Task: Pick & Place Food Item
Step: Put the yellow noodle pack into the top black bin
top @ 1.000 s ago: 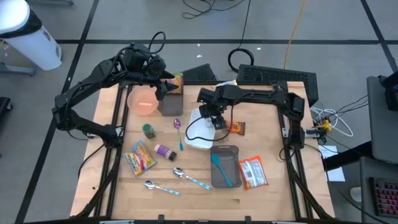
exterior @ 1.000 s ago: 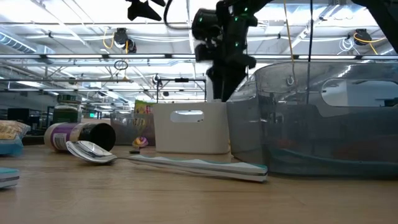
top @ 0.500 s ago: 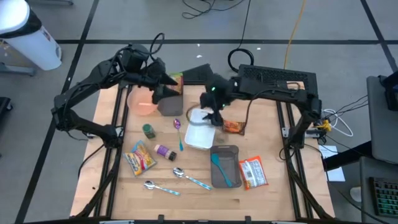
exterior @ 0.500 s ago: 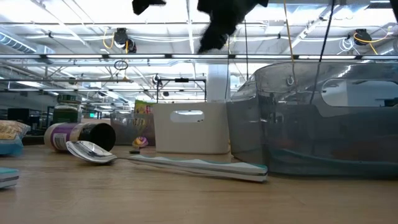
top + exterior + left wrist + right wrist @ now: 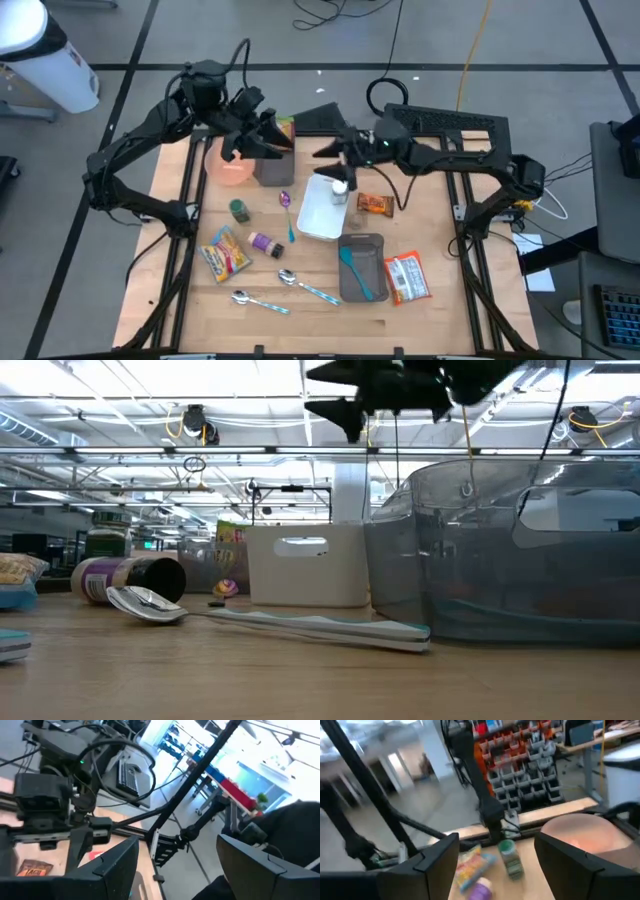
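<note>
Food packets lie spread over your table point(image 5: 190, 300): an orange snack bar point(image 5: 375, 204) sits flat just beside the white tray point(image 5: 318, 215), on the side nearer the right arm's base; a red-and-white packet point(image 5: 407, 277) lies just beside the grey bin point(image 5: 350, 245), and a yellow chip bag point(image 5: 224, 252) rests toward the left edge. None of them is being touched.

Your right claw point(image 5: 332, 150) hangs in the air above the far end of the white tray, turned level. Its fingers point(image 5: 432, 857) are partly open, with nothing between them; past them the right wrist view shows the green-lidded jar point(image 5: 510, 855), a colourful packet point(image 5: 470, 865) and the pink bowl point(image 5: 582, 832).

Your left claw point(image 5: 262, 138) is raised over the far left part of the table, above the pink bowl point(image 5: 228, 165) and the far grey bin. Its fingers point(image 5: 112, 865) also stand apart and empty.

Inside the grey bin lies a teal spatula point(image 5: 357, 275). Near the table's middle you have a purple spoon point(image 5: 286, 201), a green-lidded jar point(image 5: 239, 209) and a purple-labelled can point(image 5: 265, 243) on its side. Two metal spoons point(image 5: 260, 302) lie near the front edge. In the low view, the can point(image 5: 135, 578) lies beside one metal spoon point(image 5: 145, 603), with the white tray point(image 5: 305, 565) behind.
</note>
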Controlling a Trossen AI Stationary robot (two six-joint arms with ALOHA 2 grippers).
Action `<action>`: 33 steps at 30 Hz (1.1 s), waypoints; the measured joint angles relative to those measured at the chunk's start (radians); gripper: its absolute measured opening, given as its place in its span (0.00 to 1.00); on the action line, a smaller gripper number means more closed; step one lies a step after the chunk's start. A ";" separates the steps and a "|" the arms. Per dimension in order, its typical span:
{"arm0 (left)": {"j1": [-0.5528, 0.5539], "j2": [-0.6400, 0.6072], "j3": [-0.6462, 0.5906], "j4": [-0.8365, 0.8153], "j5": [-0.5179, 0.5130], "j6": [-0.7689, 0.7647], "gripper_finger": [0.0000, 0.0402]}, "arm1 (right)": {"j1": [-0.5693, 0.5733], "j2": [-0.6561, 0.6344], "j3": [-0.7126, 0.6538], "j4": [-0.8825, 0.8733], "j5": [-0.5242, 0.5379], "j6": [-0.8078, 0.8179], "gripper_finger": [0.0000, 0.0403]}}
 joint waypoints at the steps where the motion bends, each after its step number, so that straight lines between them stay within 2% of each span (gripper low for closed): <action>1: 0.001 0.000 0.000 0.000 0.002 -0.012 0.67 | -0.001 -0.001 -0.028 0.075 0.002 0.037 0.62; 5: 0.004 0.000 0.000 0.003 0.017 -0.047 0.67 | -0.002 -0.002 -0.103 0.241 0.004 0.125 0.62; 11: 0.003 0.001 0.000 0.037 -0.023 -0.149 0.67 | -0.008 -0.002 -0.109 0.270 0.005 0.129 0.62; 14: 0.012 0.001 0.000 0.105 -0.142 -0.359 0.67 | -0.019 -0.002 -0.109 0.276 0.005 0.145 0.62; 19: 0.051 0.001 0.000 0.230 -0.352 -0.927 0.67 | -0.027 -0.002 -0.108 0.283 0.004 0.158 0.62; 21: 0.061 0.002 0.000 0.300 -0.404 -1.082 0.67 | -0.027 -0.002 -0.108 0.285 0.004 0.158 0.62; 26: 0.070 0.001 0.001 0.446 -0.510 -1.247 0.67 | -0.025 -0.002 -0.108 0.285 0.002 0.156 0.62; 33: 0.070 0.001 0.001 0.455 -0.603 -1.309 0.67 | -0.025 -0.002 -0.108 0.303 0.001 0.170 0.62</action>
